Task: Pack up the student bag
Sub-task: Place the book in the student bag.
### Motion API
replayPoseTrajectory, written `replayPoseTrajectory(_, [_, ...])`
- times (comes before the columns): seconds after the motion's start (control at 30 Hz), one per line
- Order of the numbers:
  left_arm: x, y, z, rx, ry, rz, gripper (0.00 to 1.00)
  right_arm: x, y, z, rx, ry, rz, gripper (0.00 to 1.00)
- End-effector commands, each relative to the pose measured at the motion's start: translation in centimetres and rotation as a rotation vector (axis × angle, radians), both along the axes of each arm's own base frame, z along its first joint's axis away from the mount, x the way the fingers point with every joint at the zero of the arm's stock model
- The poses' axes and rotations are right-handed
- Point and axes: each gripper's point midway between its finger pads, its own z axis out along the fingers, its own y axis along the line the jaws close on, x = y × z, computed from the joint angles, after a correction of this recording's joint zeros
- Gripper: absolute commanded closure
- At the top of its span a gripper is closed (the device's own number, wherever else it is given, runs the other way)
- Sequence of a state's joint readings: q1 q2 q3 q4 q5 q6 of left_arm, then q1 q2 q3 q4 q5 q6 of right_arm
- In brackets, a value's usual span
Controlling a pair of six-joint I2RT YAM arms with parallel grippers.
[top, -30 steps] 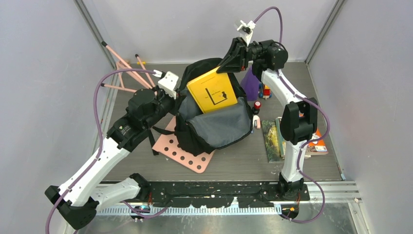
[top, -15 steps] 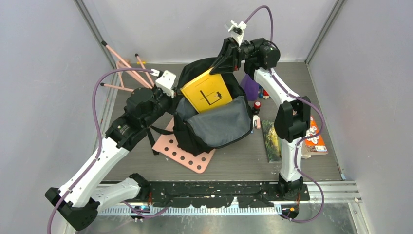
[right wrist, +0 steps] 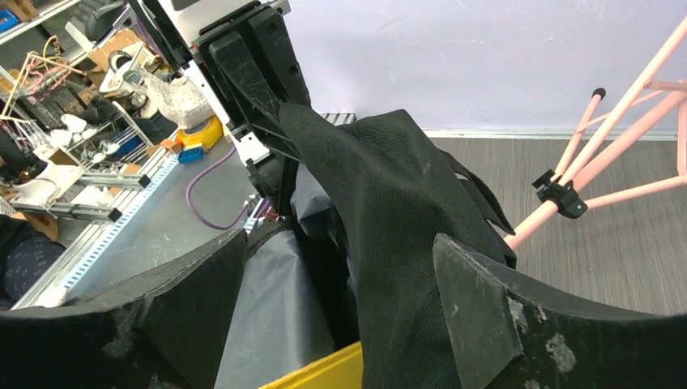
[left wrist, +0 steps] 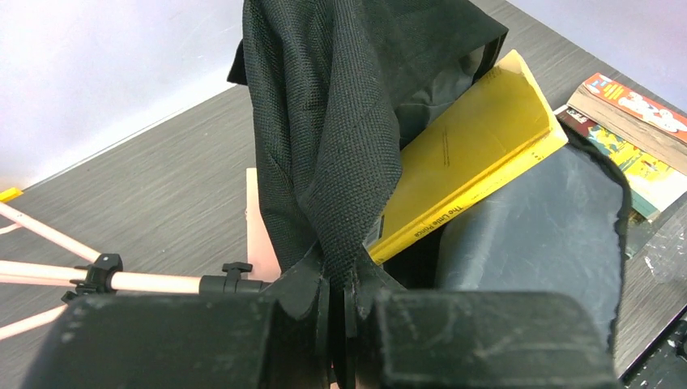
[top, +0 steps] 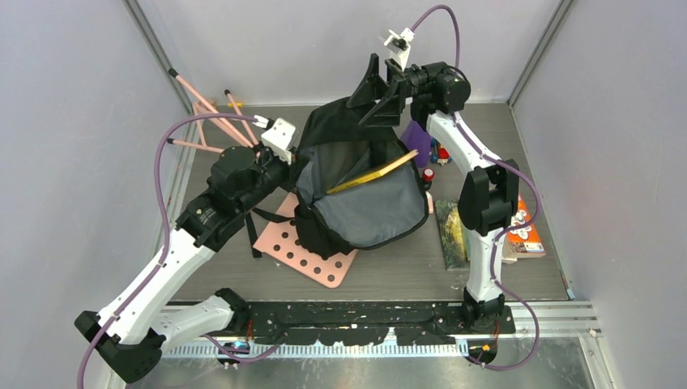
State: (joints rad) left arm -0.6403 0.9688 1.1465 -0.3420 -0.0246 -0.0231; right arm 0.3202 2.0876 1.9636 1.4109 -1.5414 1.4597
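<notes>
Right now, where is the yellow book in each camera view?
Top external: yellow book edge-on, slanting in the student bag's mouth, centre.
Left wrist: upper right, spine showing, behind the bag's black fabric.
Right wrist: just a yellow sliver at the bottom edge.
Shared landmark: the student bag's raised black fabric, in all three.

Centre of the left wrist view: the student bag [left wrist: 324,121] shows coarse, matt black woven cloth. Lower right, its grey lining [left wrist: 535,235] looks smooth with a faint sheen. The yellow book [left wrist: 470,154] has a smooth paper cover. Under it all, the table [left wrist: 162,186] is dark, matt wood grain. In the right wrist view, the fingers [right wrist: 478,324] of the right gripper [right wrist: 339,243] are scuffed, matt black plastic.
</notes>
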Motion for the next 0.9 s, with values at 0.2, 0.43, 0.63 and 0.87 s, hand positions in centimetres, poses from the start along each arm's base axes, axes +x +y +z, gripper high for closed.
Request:
replayPoseTrajectory(0.2, [0.5,0.5,1.7,-0.015,-0.042,0.038,1.0,-3.7,-2.5,6.3,0.013,0.036,-0.03,0.08])
replayPoseTrajectory(0.43, [0.8,0.6,1.4,-0.004,-0.043,0.048,1.0,-3.1,-5.9,7.9,-0.02,0.17,-0.118,0.07])
replayPoseTrajectory(0.63, [0.9,0.5,1.3,0.001,-0.041,0.046,1.0,-5.5,-8.3,11.9,-0.03,0.235,-0.164,0.07])
replayPoseTrajectory(0.87, [0.4,0.0,1.8,-0.023,-0.041,0.011,1.0,-12.0,-10.0,17.3,0.01,0.143,-0.184,0.07])
